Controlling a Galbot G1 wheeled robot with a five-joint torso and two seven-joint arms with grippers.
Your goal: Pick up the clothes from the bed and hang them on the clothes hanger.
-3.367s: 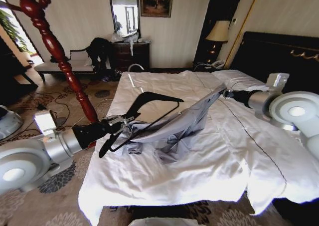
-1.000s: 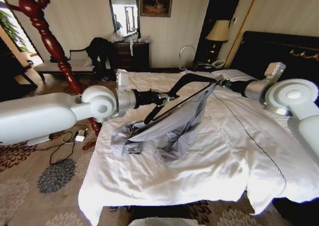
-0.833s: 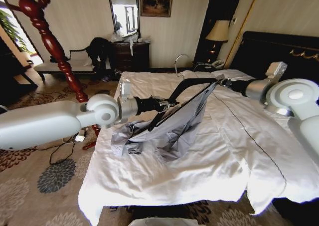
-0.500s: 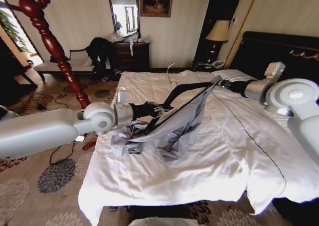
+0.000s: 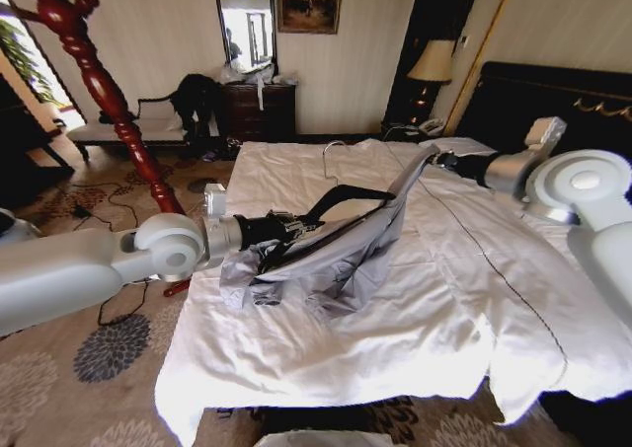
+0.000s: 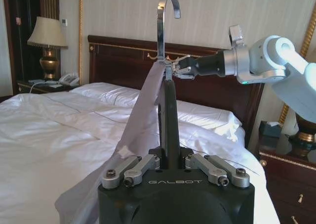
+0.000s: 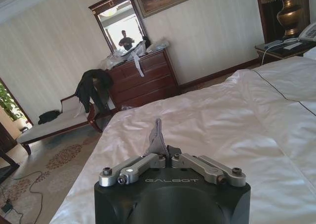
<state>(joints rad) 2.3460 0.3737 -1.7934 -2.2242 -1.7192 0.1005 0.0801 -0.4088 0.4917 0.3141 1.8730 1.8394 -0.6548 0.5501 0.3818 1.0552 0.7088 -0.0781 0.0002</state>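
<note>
The shirt (image 5: pixel 331 255) is lying bunched on the bed (image 5: pixel 464 299), one corner lifted. The right gripper (image 5: pixel 434 158) is pinching that corner with jaws pressed together. The left gripper (image 5: pixel 286 228) is clamping the hanger (image 5: pixel 346 202) above the cloth. The left wrist view is showing the hook (image 6: pixel 163 16) upright beside the fabric, and the right wrist view is showing a pinched tuft of fabric.

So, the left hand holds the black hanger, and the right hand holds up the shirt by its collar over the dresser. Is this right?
Not quite: the place is wrong. The head view shows the right hand holding the grey-blue shirt up over the bed, not over the dresser, which stands far back at the wall. The rest holds: the left hand grips the black hanger.
</note>
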